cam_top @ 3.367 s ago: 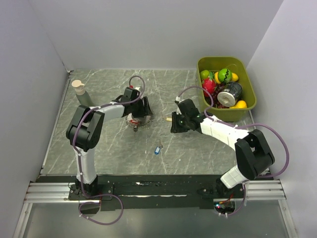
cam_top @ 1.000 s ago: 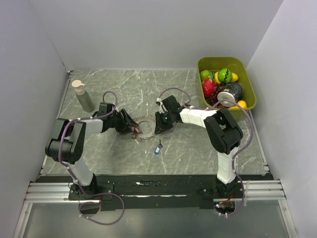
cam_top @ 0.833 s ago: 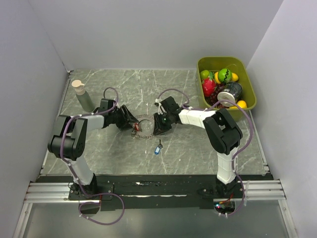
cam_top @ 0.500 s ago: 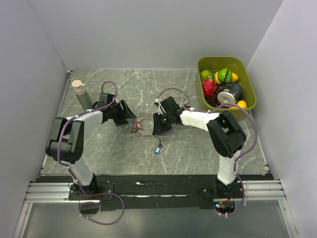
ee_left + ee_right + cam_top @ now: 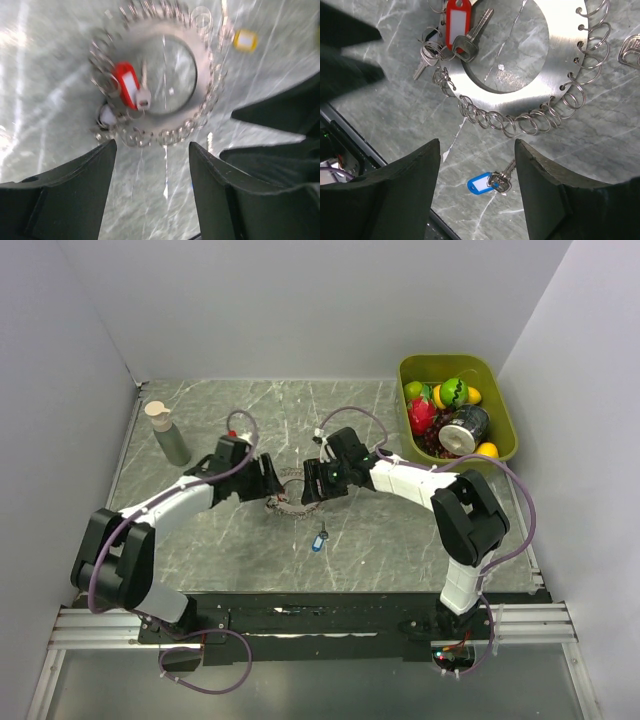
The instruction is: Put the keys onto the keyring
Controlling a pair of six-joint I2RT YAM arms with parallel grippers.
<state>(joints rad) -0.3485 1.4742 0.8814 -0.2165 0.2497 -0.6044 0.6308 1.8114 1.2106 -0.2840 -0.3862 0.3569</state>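
Between left hand [image 5: 150, 149] and right hand [image 5: 476, 147] — both spread — the keyring [image 5: 540, 95].

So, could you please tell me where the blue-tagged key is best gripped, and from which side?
Probably by the blue plastic tag, from straight above, closing across its narrow width. The blue-tagged key lies flat on the table, clear of the keyring; its metal blade looks too thin to pinch, the tag thicker. The open right tool hangs over it.
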